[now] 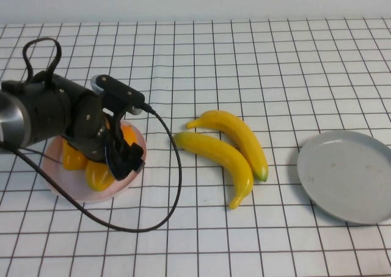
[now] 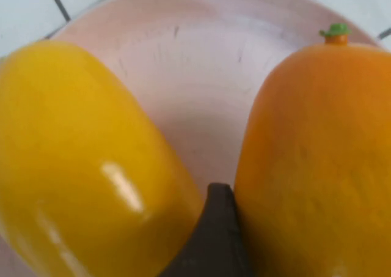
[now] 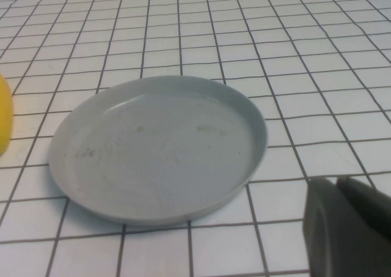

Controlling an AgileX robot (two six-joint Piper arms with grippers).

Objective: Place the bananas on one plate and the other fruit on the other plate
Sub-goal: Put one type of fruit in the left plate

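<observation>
Over the pink plate [image 1: 58,188], left pincer [image 1: 125,158] angled down, spread beside mangoes [image 1: 98,174], right pincer unseen.

Two yellow bananas [image 1: 229,148] side by side between pink plate [image 1: 138,138] and grey plate [image 1: 348,176].

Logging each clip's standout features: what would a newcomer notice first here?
The left gripper hangs low over the pink plate at the table's left, where three mango-like fruits lie. Two bananas lie side by side mid-table. The grey plate sits empty at right; the right gripper waits beside it.
</observation>
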